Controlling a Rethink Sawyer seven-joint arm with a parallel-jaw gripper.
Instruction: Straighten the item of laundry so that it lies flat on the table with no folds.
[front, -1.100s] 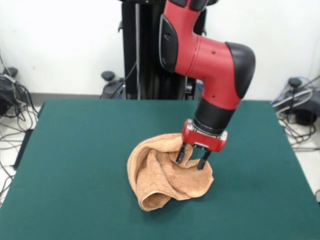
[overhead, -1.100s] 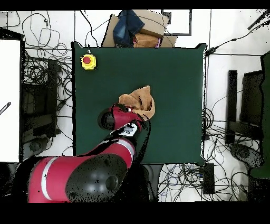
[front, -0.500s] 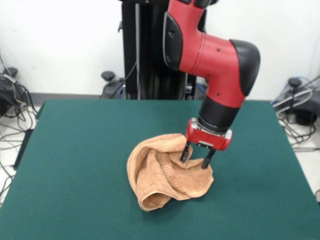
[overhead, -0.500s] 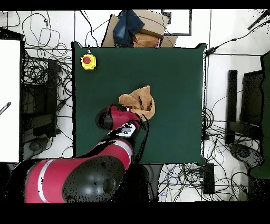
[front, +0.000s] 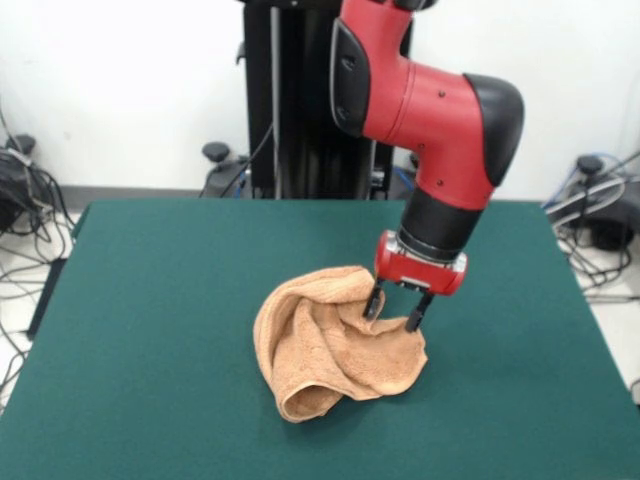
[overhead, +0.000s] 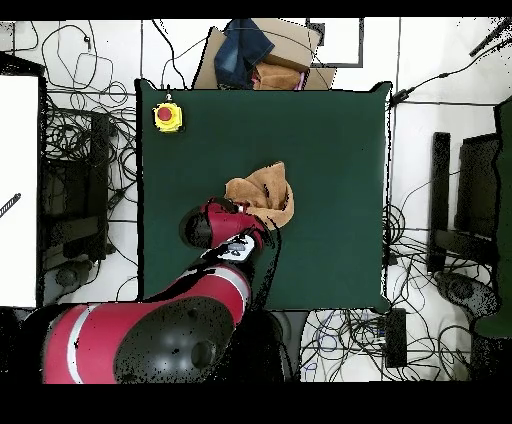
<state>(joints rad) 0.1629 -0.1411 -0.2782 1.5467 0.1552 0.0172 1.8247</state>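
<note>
Over the last second my gripper (front: 393, 314) has risen and shifted slightly toward the table's right side in the front view. My fingers stand apart and hold nothing; their tips sit at the upper right edge of the towel (front: 335, 342), touching the cloth. The towel has not moved: it lies bunched in a twisted heap near the middle of the green table (front: 160, 300). Judgement: no fold has been opened yet, so flattening remains entirely ahead, and a fresh grasp at an edge is needed
</note>
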